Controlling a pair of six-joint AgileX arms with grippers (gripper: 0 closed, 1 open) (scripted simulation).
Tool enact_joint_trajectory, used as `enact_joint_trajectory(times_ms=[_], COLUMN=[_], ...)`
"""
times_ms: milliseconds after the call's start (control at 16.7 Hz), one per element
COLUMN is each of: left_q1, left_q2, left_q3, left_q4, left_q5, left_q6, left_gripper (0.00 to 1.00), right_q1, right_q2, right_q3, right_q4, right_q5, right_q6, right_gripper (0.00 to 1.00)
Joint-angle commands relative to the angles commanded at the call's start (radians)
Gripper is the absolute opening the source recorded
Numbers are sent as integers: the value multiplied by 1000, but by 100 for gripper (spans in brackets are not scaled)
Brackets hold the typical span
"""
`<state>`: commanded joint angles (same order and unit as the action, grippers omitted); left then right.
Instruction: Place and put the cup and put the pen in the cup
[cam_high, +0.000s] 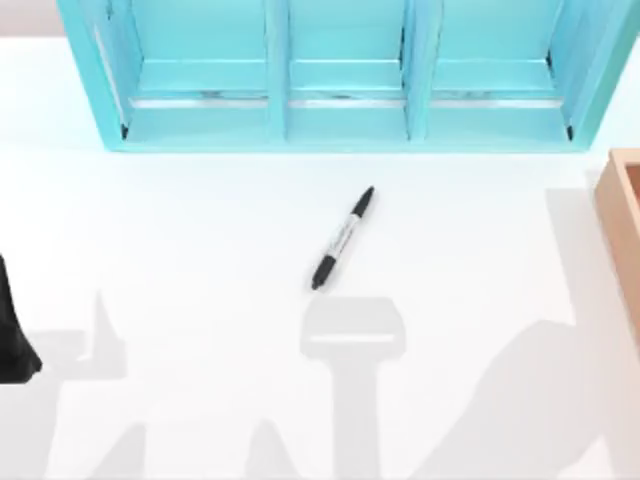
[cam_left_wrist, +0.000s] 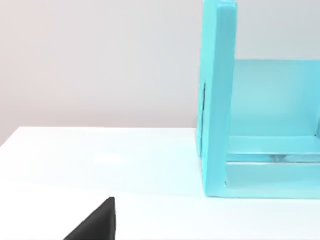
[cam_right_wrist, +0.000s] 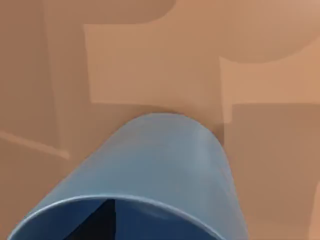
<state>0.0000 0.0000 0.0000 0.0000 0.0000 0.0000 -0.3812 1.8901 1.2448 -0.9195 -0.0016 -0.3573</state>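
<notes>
The pen (cam_high: 342, 238), a slim marker with black ends and a pale barrel, lies slanted on the white table (cam_high: 200, 230) near the middle, in front of the cyan shelf. The blue cup (cam_right_wrist: 160, 175) looms close in the right wrist view, its mouth towards the camera, over a brown surface. A dark part of my right gripper (cam_right_wrist: 97, 222) shows inside the cup's mouth. My left gripper (cam_high: 12, 345) is parked at the table's left edge, far from the pen, and a black tip of it (cam_left_wrist: 97, 225) appears in the left wrist view.
A cyan shelf unit (cam_high: 340, 80) with three open bays spans the back of the table; its side wall (cam_left_wrist: 217, 100) stands ahead of the left wrist. A brown wooden box (cam_high: 622, 220) sits at the right edge. Arm shadows fall across the front.
</notes>
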Motion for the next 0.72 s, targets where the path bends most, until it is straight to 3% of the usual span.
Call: enact_joint_trajectory(times_ms=[300, 720], left_q1=[0, 0], left_q2=[0, 0], left_q3=[0, 0], left_q4=[0, 0], left_q5=[0, 0], left_q6=[0, 0], left_gripper=[100, 100], right_q1=[-1, -1], right_q2=[7, 7], right_q3=[-15, -15], right_q4=[18, 18], right_q5=[0, 0], right_q6=[-1, -1], right_gripper=[100, 47])
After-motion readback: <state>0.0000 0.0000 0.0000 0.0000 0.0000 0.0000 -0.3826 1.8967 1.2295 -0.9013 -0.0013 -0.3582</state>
